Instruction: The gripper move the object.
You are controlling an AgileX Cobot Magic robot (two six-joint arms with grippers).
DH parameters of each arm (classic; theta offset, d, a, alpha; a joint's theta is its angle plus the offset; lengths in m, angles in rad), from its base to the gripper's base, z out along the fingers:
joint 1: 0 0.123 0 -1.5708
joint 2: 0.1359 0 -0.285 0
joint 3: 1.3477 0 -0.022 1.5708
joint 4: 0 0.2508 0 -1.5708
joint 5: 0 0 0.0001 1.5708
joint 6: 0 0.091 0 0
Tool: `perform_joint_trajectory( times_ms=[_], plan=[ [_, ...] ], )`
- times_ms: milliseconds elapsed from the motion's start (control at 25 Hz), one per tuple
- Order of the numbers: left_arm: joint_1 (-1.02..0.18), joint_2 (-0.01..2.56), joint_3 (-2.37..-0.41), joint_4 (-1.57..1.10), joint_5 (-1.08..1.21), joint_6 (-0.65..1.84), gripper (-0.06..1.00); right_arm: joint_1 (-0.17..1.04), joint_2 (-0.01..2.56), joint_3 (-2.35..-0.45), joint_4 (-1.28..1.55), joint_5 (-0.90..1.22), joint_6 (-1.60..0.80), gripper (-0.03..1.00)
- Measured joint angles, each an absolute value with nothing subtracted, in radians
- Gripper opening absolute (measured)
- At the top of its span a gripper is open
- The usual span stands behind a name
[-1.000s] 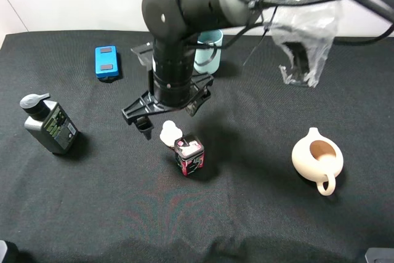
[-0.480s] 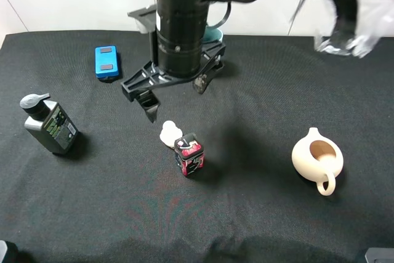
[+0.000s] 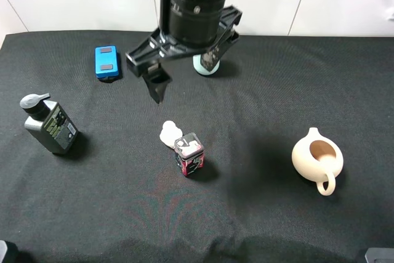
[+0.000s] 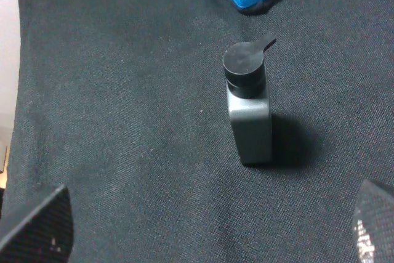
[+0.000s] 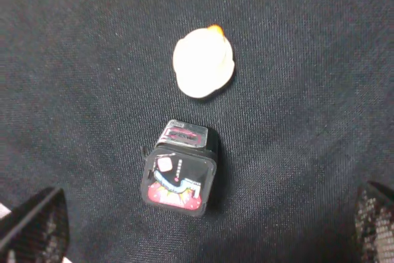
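The object, a tiny cream-white figurine (image 3: 169, 132), sits on the black cloth just off the upper left of a red-and-black cube box (image 3: 188, 154). My right gripper (image 3: 183, 81) hangs open and empty, well above the cloth and behind the figurine. In the right wrist view the figurine (image 5: 203, 61) and the box (image 5: 180, 177) lie far below the spread right gripper (image 5: 206, 226). My left gripper (image 4: 203, 232) is open and empty, looking down on a black pump bottle (image 4: 248, 106).
The black pump bottle (image 3: 48, 123) stands at the left. A blue flat device (image 3: 106, 61) lies at the back left. A beige pitcher (image 3: 317, 157) sits at the right. A teal cup (image 3: 203, 66) is mostly hidden behind the right arm.
My right gripper has risen from just beside the figurine and drawn back, staying open. The figurine and the box have stayed in place.
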State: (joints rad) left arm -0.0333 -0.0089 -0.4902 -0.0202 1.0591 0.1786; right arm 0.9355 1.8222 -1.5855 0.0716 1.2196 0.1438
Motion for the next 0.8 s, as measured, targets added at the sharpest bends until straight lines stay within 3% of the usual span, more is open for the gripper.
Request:
perform_joint_trajectory(
  times_ms=[800],
  plan=[
    [-0.033, -0.009, -0.490, -0.020, 1.059, 0.179, 0.96, 0.935, 1.426, -1.550, 0.000, 1.223, 0.129, 0.69]
  ],
)
